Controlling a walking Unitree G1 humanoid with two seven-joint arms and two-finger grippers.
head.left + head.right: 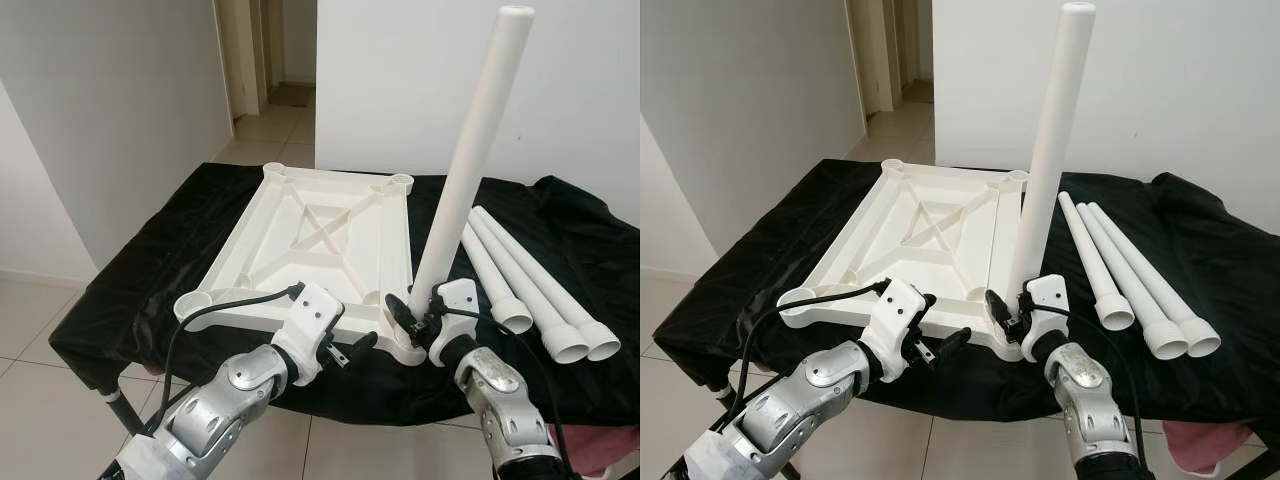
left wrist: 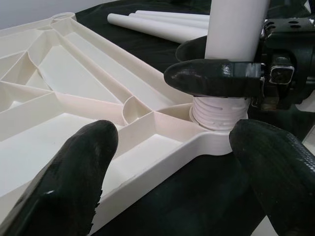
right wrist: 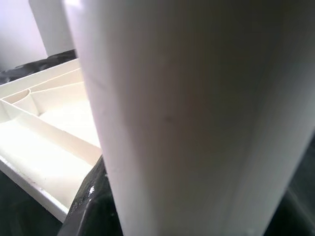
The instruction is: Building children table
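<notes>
Standing nearly upright, the leg [image 1: 470, 150] sits threaded into the tabletop [image 1: 320, 240] socket at 5 o'clock, my right gripper [image 1: 415, 312] clenched on its base. I should twist squarely; my left gripper [image 1: 350, 350] waits released, and 3 legs [image 1: 530, 285] lie at 3 o'clock.

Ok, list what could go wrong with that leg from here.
1. The upright leg leans, and its threads still show above the corner socket, so it may cross-thread.
2. The right end effector grips the leg low down, so the long top could tip.
3. The left end effector is open beside the upturned tabletop, not bracing it, so the tabletop might slide on the black cloth.
</notes>
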